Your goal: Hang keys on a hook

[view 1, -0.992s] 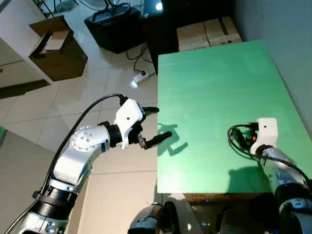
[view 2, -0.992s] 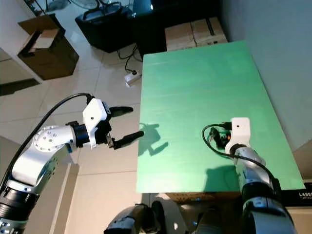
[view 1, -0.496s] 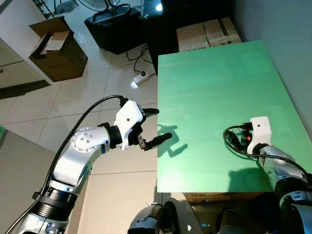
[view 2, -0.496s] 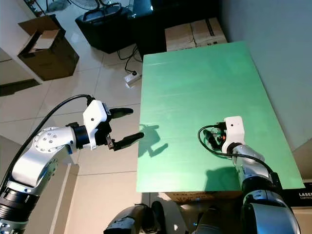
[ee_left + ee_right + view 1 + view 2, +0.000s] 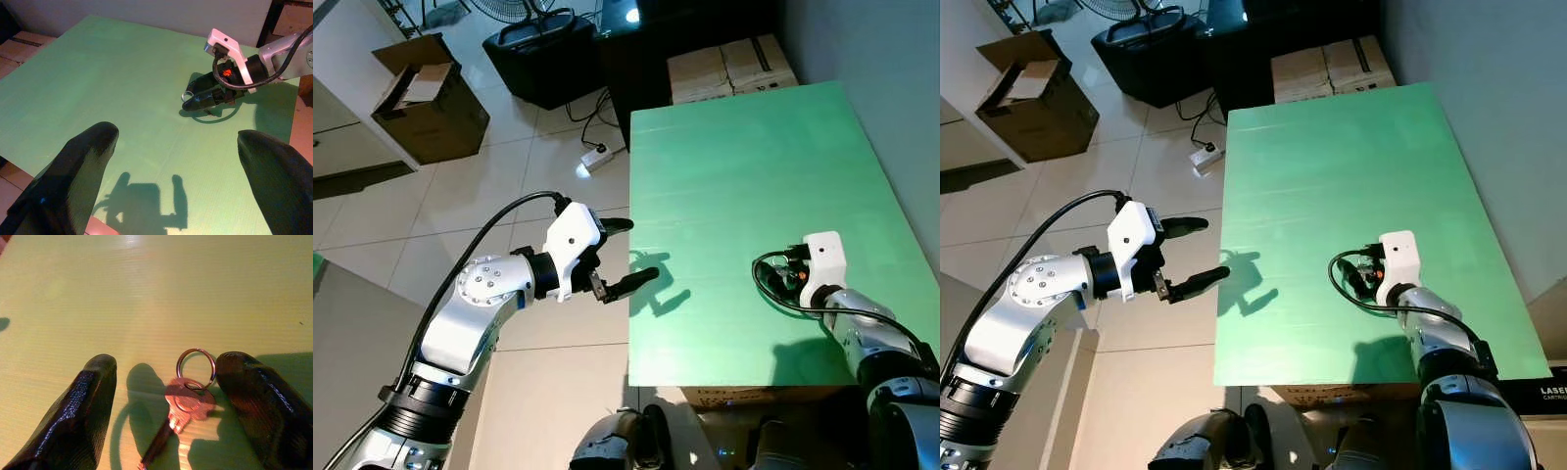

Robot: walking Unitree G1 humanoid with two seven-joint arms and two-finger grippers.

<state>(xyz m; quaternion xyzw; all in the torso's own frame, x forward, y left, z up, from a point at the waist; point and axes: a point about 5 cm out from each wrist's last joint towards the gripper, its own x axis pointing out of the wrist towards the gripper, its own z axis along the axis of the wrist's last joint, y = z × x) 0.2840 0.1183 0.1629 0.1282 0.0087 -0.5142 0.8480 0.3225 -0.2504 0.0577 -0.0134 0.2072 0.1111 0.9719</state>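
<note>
Keys point(image 5: 188, 401) lie flat on the green table point(image 5: 146, 293) in the right wrist view: one copper-coloured key on a thin metal ring point(image 5: 195, 368). They rest between the two black fingers of the right gripper point(image 5: 166, 377). The fingers stand wide apart. The ring lies just beside one finger point(image 5: 259, 401), and I cannot tell if it touches it. The other finger point(image 5: 78, 411) is clearly apart from the key. The gripper holds nothing.

In the left wrist view, the right gripper point(image 5: 208, 95) is low over the green table point(image 5: 98, 88), and the small ring point(image 5: 189, 94) shows at its fingertips. The two fingers of the left gripper point(image 5: 176, 166) are spread wide, one finger point(image 5: 73, 171) at each side of the picture, and nothing is between them.

In the left eye view, the left gripper point(image 5: 625, 257) hangs in the air at the left edge of the table point(image 5: 744, 176), over the tiled floor point(image 5: 509, 186), open and empty. The right gripper point(image 5: 781, 284) is near the front right part of the table. An open cardboard box point(image 5: 426, 93) stands on the floor far to the left, with a lighter piece of cardboard inside. Two closed cardboard boxes point(image 5: 729, 67) stand behind the far edge of the table. A white power strip point(image 5: 597, 155) lies on the floor.

The right eye view shows the same scene.
</note>
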